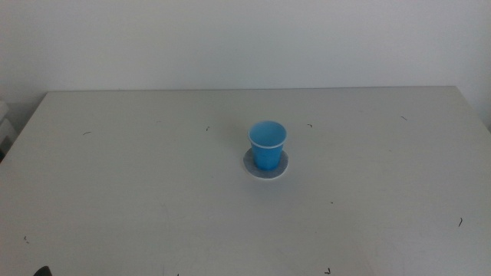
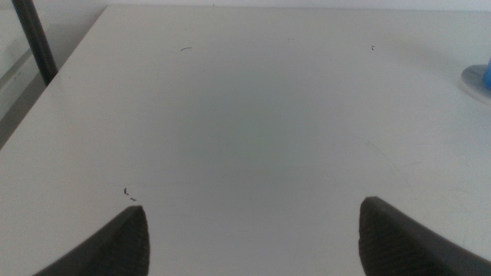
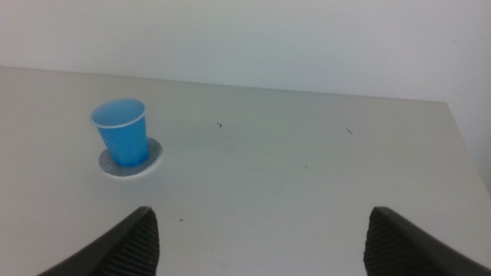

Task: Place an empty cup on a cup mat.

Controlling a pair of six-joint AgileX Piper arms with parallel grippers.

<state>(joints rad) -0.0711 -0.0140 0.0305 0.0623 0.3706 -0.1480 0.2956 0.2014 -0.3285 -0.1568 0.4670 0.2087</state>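
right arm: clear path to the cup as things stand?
Probably yes. The cup stands upright on the cup mat, with only bare table between it and the open right gripper.

Mid cam overhead; wrist cams low (all share cup [image 1: 267, 145]).

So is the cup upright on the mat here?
Yes. The cup stands upright, open end up, on the mat, whose grey edge shows around its base. Neither gripper touches it.

The cup [image 1: 267, 146] stands upright on the cup mat [image 1: 266, 168], near the middle of the table [image 1: 115, 192]. Both grippers sit back at the near edge, well apart from it, left gripper [image 2: 253, 238] and right gripper [image 3: 261, 241] either side.
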